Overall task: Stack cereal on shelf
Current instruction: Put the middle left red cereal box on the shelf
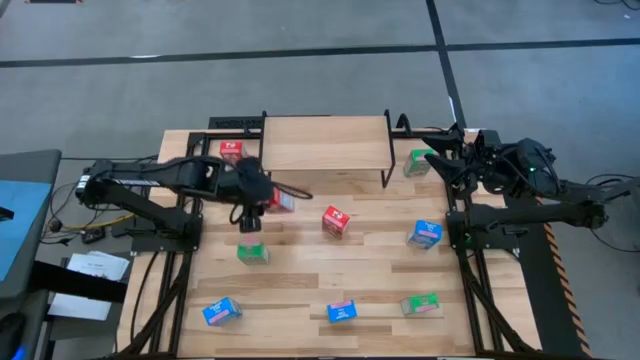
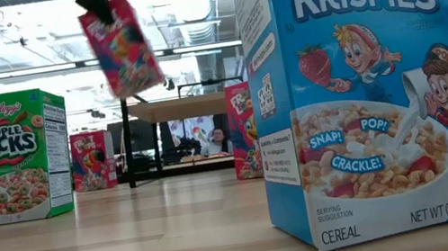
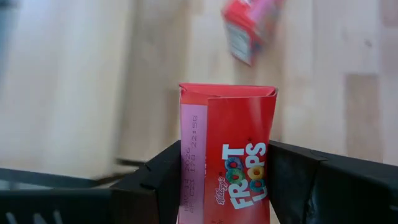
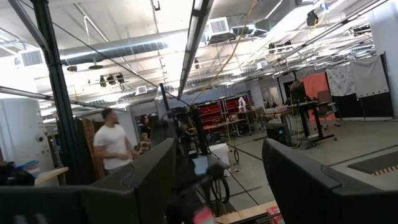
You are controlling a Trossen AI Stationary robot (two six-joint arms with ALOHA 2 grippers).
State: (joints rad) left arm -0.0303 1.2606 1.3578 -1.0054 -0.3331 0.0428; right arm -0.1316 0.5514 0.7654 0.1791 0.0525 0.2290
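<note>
left gripper [image 3: 227, 186] is closed on a red froot loops box [image 3: 229, 155], held clear of the slatted table [image 1: 300, 285] just in front of the shelf [image 1: 325, 143], with one dark finger [image 3: 163, 183] pressed to each side of the carton. right gripper [image 4: 217, 180] waits at the table's far right corner, raised and facing the room, fingers standing wide with nothing between them. the other boxes rest on the table, among them a second red box [image 1: 335, 221], a green box [image 1: 253, 253] and a blue box [image 1: 424, 234].
</note>
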